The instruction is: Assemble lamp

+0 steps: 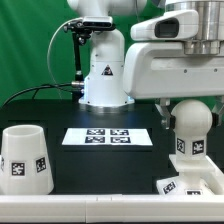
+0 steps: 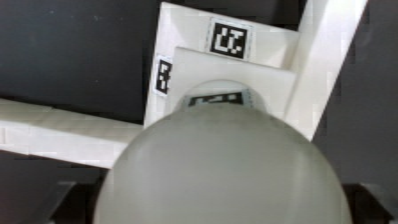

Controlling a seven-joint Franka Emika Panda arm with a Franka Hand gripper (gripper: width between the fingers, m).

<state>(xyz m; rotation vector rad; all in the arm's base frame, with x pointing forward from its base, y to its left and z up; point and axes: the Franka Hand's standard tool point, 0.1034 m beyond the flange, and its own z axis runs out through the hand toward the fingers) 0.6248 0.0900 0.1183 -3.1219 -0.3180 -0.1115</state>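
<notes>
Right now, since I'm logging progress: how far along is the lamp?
Nothing looks finished for certain. In hand: the bulb stands upright at the gripper over the base; whether it is seated in the socket is hidden. Left: the shade stands apart at the exterior view's left, unmounted.

Smooth matt plastic bulb [image 2: 222,160]

- Open tabletop [image 1: 45,108] is stretching between the shade [image 1: 25,158] and the bulb [image 1: 188,122]; only the flat marker board [image 1: 107,136] is lying there.
- The bulb is standing over the base [image 1: 190,188], blocking approach from above.
</notes>
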